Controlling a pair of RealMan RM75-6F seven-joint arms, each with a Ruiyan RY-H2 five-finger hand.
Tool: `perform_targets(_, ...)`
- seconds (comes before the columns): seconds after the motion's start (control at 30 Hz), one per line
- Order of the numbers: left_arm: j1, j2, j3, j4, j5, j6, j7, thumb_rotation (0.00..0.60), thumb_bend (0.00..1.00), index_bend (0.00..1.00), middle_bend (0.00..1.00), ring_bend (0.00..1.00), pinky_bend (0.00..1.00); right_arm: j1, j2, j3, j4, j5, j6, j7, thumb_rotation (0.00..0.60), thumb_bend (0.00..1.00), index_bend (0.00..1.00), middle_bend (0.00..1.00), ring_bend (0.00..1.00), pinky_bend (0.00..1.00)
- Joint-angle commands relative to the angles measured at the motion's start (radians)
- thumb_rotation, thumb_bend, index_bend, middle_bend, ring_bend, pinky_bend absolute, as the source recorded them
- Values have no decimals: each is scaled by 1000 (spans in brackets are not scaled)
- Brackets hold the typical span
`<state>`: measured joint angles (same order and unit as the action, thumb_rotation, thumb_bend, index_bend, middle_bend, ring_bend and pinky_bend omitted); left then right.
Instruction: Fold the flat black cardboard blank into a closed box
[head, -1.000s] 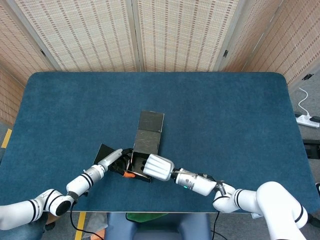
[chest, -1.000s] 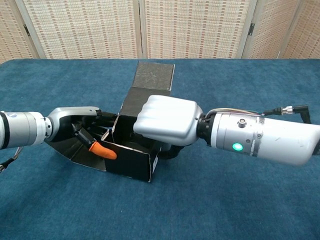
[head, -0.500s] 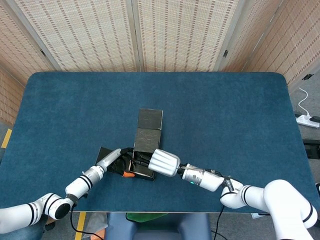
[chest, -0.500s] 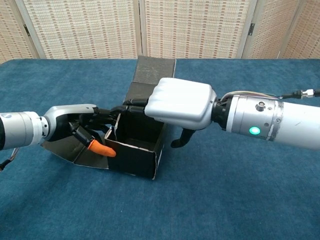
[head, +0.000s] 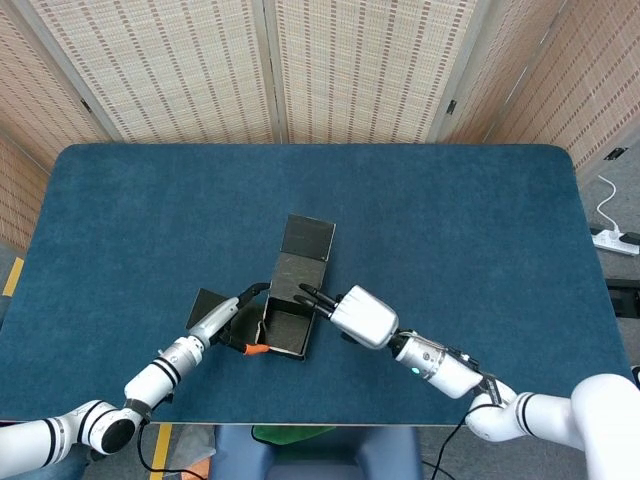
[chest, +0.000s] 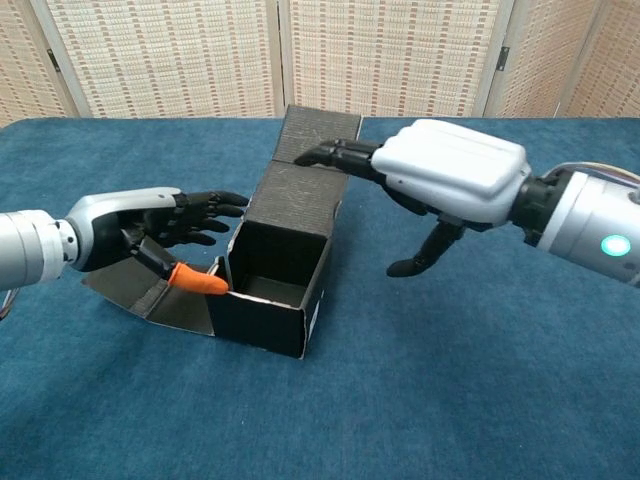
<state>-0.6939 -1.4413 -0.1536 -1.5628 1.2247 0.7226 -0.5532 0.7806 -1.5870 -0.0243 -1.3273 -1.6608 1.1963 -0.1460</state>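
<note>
A half-folded black cardboard box (chest: 275, 265) sits open-topped near the front edge of the blue table (head: 450, 230). The left hand (chest: 150, 230), fingers spread, hovers above its left flap; the right hand (chest: 440, 180), fingers apart, holds its fingertips in the air above the raised back panel.

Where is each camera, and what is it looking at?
Head view: high above, looking down on the blue table; both arms reach in from the bottom edge.
Chest view: low at table height, looking across at the black box and the screen behind.
Both show the left hand, right hand and box.
</note>
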Motion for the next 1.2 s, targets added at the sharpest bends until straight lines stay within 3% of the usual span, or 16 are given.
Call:
perform_targets(0.03, 35, 26, -3, -41, 34, 66, 7, 600, 227, 0, 0, 0, 37, -101, 49, -7, -169, 163, -31, 76, 600, 0, 0, 87, 711, 1000)
perform_targets(0.23, 64, 76, -10, -95, 63, 106, -39, 600, 225, 0, 0, 0, 34, -144, 21, 24, -290, 355, -151, 225, 600, 0, 0, 47, 709, 1000)
perform_targets(0.47, 88, 114, 0, -118, 96, 118, -103, 600, 226, 0, 0, 0, 34, -138, -49, 118, -347, 571, -264, 293, 600, 0, 0, 0, 676, 1000)
perform_targets(0.77, 105, 146, 16, -122, 158, 135, -202, 600, 225, 0, 0, 0, 33, -111, -202, 189, -268, 763, -255, 179, 600, 0, 0, 0, 665, 1000)
perform_targets(0.93, 106, 154, 22, -114, 184, 141, -252, 600, 226, 0, 0, 0, 33, -102, -273, 205, -218, 796, -239, 133, 600, 0, 0, 0, 661, 1000)
perform_targets(1.2, 104, 172, 32, -106, 220, 153, -316, 600, 224, 0, 0, 0, 34, -68, -382, 276, -89, 809, -214, 76, 600, 0, 0, 0, 660, 1000)
